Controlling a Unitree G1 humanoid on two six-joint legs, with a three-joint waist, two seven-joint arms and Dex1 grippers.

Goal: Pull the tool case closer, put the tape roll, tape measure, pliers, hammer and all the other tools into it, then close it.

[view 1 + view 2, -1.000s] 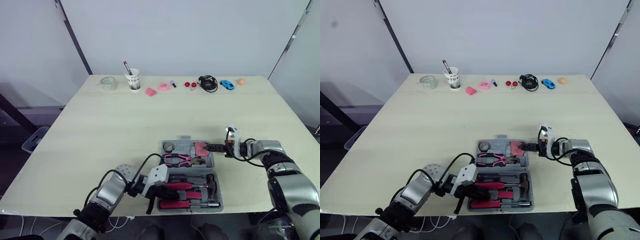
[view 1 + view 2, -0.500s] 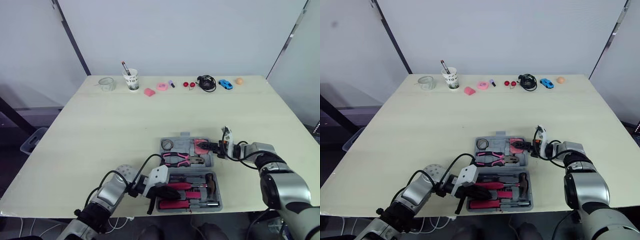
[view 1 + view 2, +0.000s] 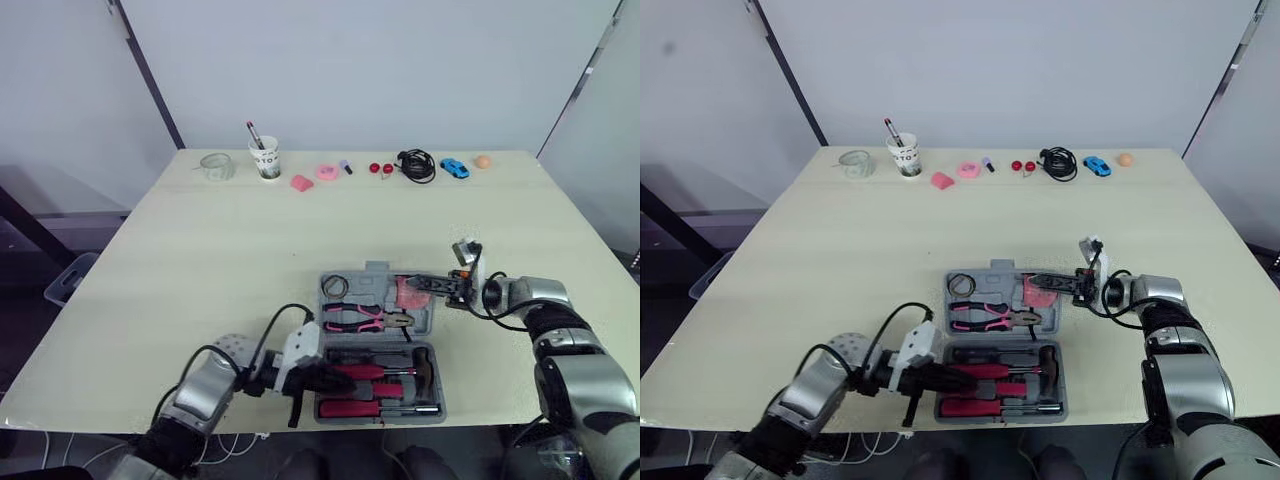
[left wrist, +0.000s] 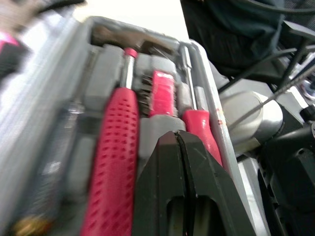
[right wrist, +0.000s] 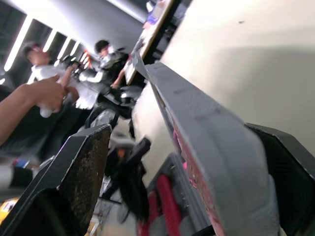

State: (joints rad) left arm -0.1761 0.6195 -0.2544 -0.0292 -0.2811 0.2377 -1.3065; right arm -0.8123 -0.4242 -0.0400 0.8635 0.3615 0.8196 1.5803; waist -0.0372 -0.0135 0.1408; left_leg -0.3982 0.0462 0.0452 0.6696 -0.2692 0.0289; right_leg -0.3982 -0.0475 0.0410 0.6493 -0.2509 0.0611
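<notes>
- Since the grey plastic tool case [image 3: 376, 269] lies open at about 6 o'clock on the pale wooden desk [image 3: 250, 250], close to the near edge, pulling it closer looks done.
- Its far half holds the small ring-shaped tape roll [image 3: 337, 287] at 10 o'clock, the pink-handled pliers [image 3: 365, 319] across the middle and the pink tape measure [image 3: 405, 291] at 2 o'clock. The near half holds the pink-gripped hammer [image 3: 420, 365] and the red-handled screwdrivers [image 3: 375, 408]. Loading reads as finished, or nearly so.
- Closing is what is left: the two halves lie apart, not folded together.
- The right end effector [image 3: 428, 284] sits at the far half's 3 o'clock rim, fingers spread with the grey rim between them. A gap shows beside one finger, so I judge it to be straddling the rim, not clamping it.
- The left end effector [image 3: 322, 378] is at the near half's 9 o'clock side, fingers pressed together on nothing, over the red handles.
- I cannot tell whether the far half is raised off the desk, or whether every slot is filled.
- Along the desk's 12 o'clock edge, the white paper cup [image 3: 265, 160], black coiled cable [image 3: 417, 165] and blue toy car [image 3: 454, 168] do not look like tools. The pieces beside them are too small to name.
</notes>
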